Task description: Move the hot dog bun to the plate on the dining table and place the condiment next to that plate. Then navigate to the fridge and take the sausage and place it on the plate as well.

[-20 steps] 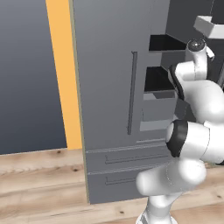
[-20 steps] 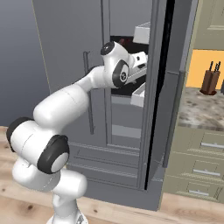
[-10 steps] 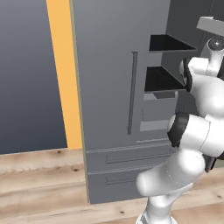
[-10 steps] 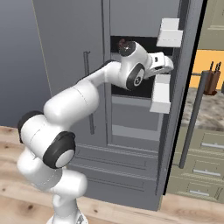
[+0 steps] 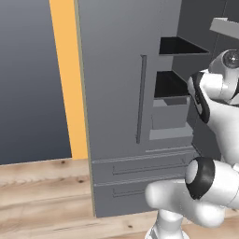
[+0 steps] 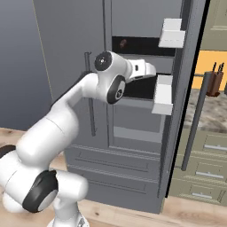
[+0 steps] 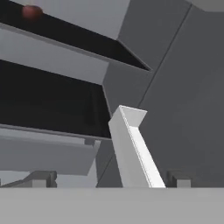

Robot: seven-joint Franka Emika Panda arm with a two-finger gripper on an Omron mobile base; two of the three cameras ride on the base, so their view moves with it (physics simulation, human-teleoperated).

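room: sim kitchen, wood floor (image 5: 42,186), dark grey wall w/ an orange strip (image 5: 65,79) left of the fridge.
sausage: small reddish-brown item (image 6: 123,43) on the upper shelf inside the fridge, near the shelf's left end; in the hand view it's a reddish blob (image 7: 31,12) at top left, far back in the dark shelf opening. Too small to tell its shape.
fridge: tall grey unit (image 6: 75,57), right door (image 6: 186,88) swung open w/ two pale door bins (image 6: 172,33) one above the other; left door shut w/ a vertical handle (image 5: 140,98); two drawers (image 5: 140,172) at the bottom. Two dark shelf openings visible inside, upper and lower.
claw: at the fridge opening, level w/ the lower shelf, below and right of the sausage, not touching it (image 6: 153,69). Fingers spread wide apart, nothing between them; tips (image 7: 43,178) low in the hand view, pointing into the fridge w/ a door bin's pale edge between them further off.
arm: white, rises from the base and reaches up & forward to the open fridge (image 6: 80,102).
surroundings: right of the open door, a bench (image 6: 208,108) w/ a knife block (image 6: 215,82) on it, cabinet drawers (image 6: 208,164) below, orange wall behind.
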